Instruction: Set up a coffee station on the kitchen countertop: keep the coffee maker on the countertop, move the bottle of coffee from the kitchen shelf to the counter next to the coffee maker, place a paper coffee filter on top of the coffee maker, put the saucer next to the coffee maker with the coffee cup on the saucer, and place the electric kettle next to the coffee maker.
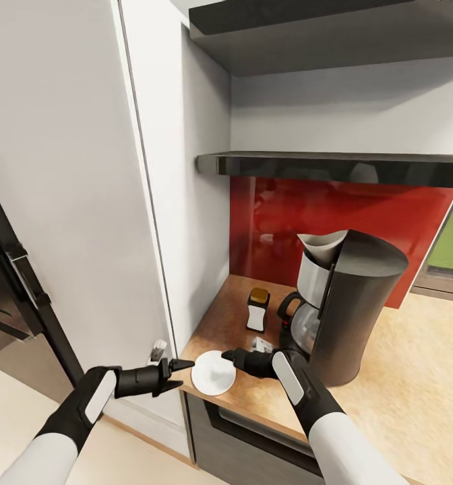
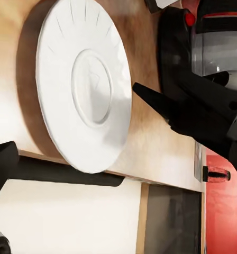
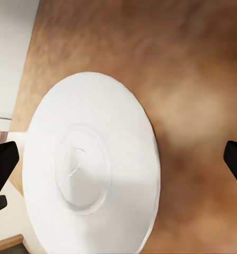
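One saucer [image 1: 213, 372] lay empty at the front edge of the kitchen countertop [image 1: 402, 377], between the left gripper [image 1: 176, 374] and the right gripper [image 1: 230, 356], both spread wide and holding nothing, while farther back stood one bottle of coffee [image 1: 258, 309] beside one coffee maker [image 1: 351, 306], a paper coffee filter [image 1: 323, 245] on top.

Saucer [image 1: 213, 372] at countertop [image 1: 402, 377] edge btwn both grippers, coffee maker [image 1: 351, 303] behind

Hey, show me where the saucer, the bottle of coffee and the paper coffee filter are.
saucer [image 1: 213, 372]: head view, on its flat white middle.
bottle of coffee [image 1: 258, 310]: head view, on its white label.
paper coffee filter [image 1: 323, 246]: head view, on the white cone atop the machine.
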Controlling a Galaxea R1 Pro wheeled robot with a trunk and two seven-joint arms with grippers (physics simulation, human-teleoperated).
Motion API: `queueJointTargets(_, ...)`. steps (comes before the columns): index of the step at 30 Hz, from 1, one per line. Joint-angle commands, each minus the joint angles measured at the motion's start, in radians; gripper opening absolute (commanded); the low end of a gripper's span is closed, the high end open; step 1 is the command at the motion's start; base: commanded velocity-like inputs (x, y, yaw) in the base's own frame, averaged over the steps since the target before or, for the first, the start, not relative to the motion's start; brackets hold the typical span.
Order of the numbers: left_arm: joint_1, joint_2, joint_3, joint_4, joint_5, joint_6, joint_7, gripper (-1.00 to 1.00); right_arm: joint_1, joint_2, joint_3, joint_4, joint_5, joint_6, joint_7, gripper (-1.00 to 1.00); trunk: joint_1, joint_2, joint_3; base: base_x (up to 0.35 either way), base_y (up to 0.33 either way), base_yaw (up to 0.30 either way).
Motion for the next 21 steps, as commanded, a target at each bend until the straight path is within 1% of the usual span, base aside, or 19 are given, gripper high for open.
queueJointTargets(1, 0.000, 0.000, 0.002, 0.000, -0.004, 0.003, -0.005, 1.00, 0.000, 0.000, 0.000, 0.019, 0.005, 0.006, 0.002, 1.00, 0.001, -0.002, -0.003, 0.000, 0.000, 0.000)
queueJointTargets(6, 0.003, 0.000, 0.002, 0.002, -0.004, 0.003, -0.004, 1.00, 0.000, 0.000, 0.000, 0.034, 0.005, 0.005, 0.005, 1.00, 0.001, -0.002, -0.003, 0.000, 0.000, 0.000)
queueJointTargets(9, 0.003, 0.000, 0.002, 0.017, -0.004, -0.005, -0.003, 1.00, 0.000, 0.000, 0.000, 0.036, 0.005, 0.005, 0.006, 1.00, 0.001, -0.002, -0.003, 0.000, 0.000, 0.000)
queueJointTargets(12, 0.003, 0.000, 0.003, 0.028, -0.003, -0.021, 0.007, 1.00, 0.000, 0.000, 0.000, 0.036, 0.005, 0.005, 0.007, 1.00, 0.001, -0.002, -0.003, 0.000, 0.000, 0.000)
queueJointTargets(16, 0.003, -0.003, 0.005, 0.033, 0.001, -0.032, 0.038, 1.00, 0.000, 0.000, 0.000, 0.037, 0.005, 0.005, 0.007, 1.00, 0.001, -0.002, -0.003, 0.000, 0.000, 0.000)
queueJointTargets(21, 0.003, -0.003, 0.008, 0.034, 0.005, -0.035, 0.046, 1.00, 0.000, 0.000, 0.000, 0.037, 0.005, 0.005, 0.007, 1.00, 0.001, -0.002, -0.003, 0.034, 0.000, 0.000)
